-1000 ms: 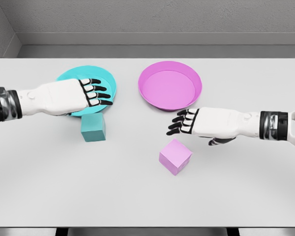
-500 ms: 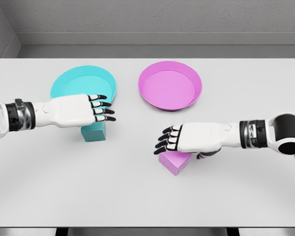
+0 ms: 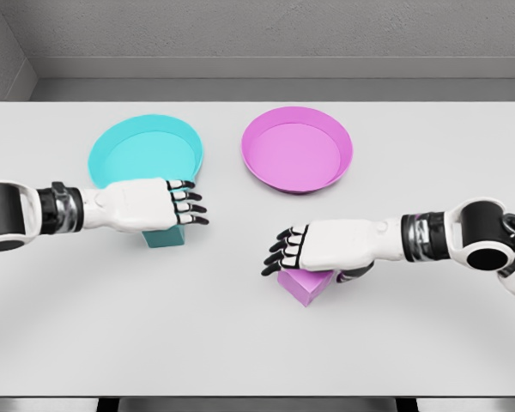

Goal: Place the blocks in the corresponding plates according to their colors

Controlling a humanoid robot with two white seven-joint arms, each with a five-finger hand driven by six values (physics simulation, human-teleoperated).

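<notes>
The left hand (image 3: 150, 206) is held flat, palm down, over the teal block (image 3: 164, 237), fingers extended and relaxed with nothing grasped; only the lower part of that block is seen beneath it. The right hand (image 3: 313, 246) is likewise stretched out flat above the pink block (image 3: 304, 286), fingers loose and pointing left, nothing gripped; whether either palm touches its block cannot be told. Both forearms are laid nearly level, entering from opposite edges. The teal block is a matte cube, set just in front of the teal plate (image 3: 146, 153). The pink block is a lighter cube, turned corner-forward, well apart from the pink plate (image 3: 297, 148). Both plates are round and shallow. Everything is borne by a pale grey table (image 3: 257, 352), backed by a grey wall (image 3: 275, 34).
</notes>
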